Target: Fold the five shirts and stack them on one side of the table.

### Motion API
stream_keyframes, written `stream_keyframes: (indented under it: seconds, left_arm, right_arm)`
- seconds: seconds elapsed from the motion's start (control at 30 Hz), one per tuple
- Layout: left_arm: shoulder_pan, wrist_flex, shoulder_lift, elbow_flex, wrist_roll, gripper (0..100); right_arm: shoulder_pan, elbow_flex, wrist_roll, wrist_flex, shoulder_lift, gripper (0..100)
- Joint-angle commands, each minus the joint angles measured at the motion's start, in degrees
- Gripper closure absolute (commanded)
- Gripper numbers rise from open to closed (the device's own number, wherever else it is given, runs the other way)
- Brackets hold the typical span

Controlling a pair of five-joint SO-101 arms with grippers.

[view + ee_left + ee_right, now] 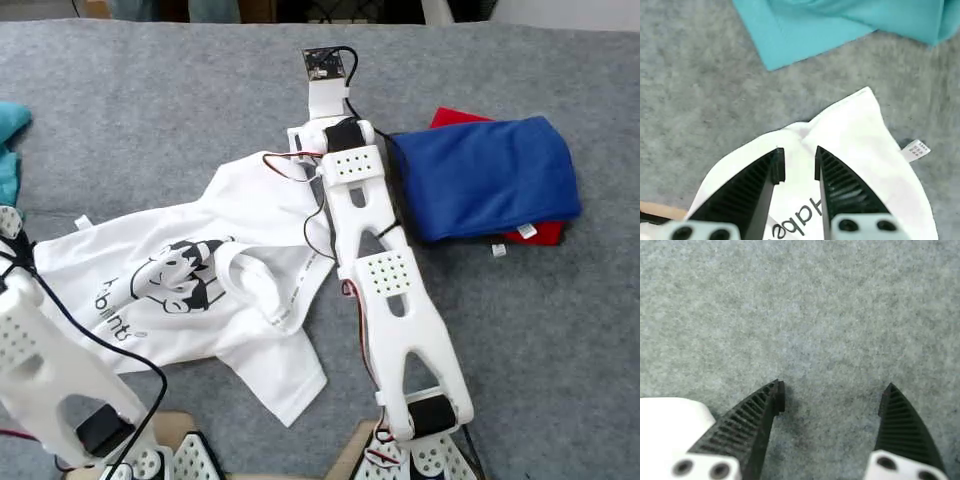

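The white shirt [200, 270] lies spread and rumpled in the middle of the desk [150, 90]. The blue shirt [490, 175] sits folded on the red one [455, 118] off to one side. The left jaws hang over a corner of the white shirt, parted by a narrow gap and holding nothing. The right jaws gape wide over bare felt, empty. I'd have the left drop straight down, pinch that corner cleanly and keep clear of the teal shirt [840, 20], while the right takes the opposite edge before any lift.

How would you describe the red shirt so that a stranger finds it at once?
On the grey table, look at the right side. The red shirt lies under the folded blue shirt. Only its edges show, unlike the spread white shirt.
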Motion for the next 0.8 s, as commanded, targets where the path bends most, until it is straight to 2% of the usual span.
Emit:
stream_keyframes:
  seconds: [0.0, 0.23, 0.33, 0.6, 0.77]
  left_arm:
    - [-4.0, -8.53, -8.18, 13.49, -1.58, 88]
    - [-12.53, -25.05, -12.75, 34.59, -8.88, 88]
    - [-15.69, -29.54, -14.59, 40.75, -11.08, 88]
    - [-16.66, -29.45, -16.26, 52.62, -18.81, 88]
    - [-16.57, -27.25, -16.26, 56.48, -24.53, 94]
  right_arm:
    - [0.18, -2.59, -0.09, -0.53, -0.31, 69.4]
    - [0.18, -2.59, -0.09, -0.53, -0.31, 69.4]
    - [0.18, -2.59, -0.09, -0.53, -0.31, 69.4]
    - [0.18, -2.59, -0.09, -0.35, -0.4, 69.4]
    - [0.18, -2.59, -0.09, -0.26, -0.4, 69.4]
